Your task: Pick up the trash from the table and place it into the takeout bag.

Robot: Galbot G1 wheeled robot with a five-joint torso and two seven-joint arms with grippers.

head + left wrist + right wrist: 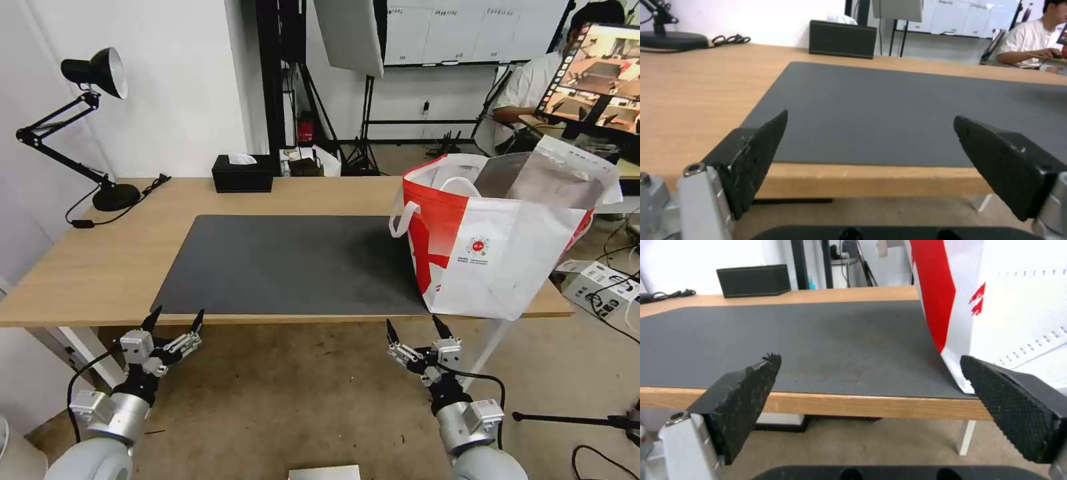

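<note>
Both hands hang spread below the counter's (100, 267) near edge, left hand (175, 320), right hand (418, 328); the takeout bag (507, 247) stands at the counter's right end, beyond the right hand.

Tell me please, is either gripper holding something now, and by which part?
Nothing is held. The left gripper and the right gripper are both open and empty, in front of the near edge of the table, apart from the takeout bag.
</note>
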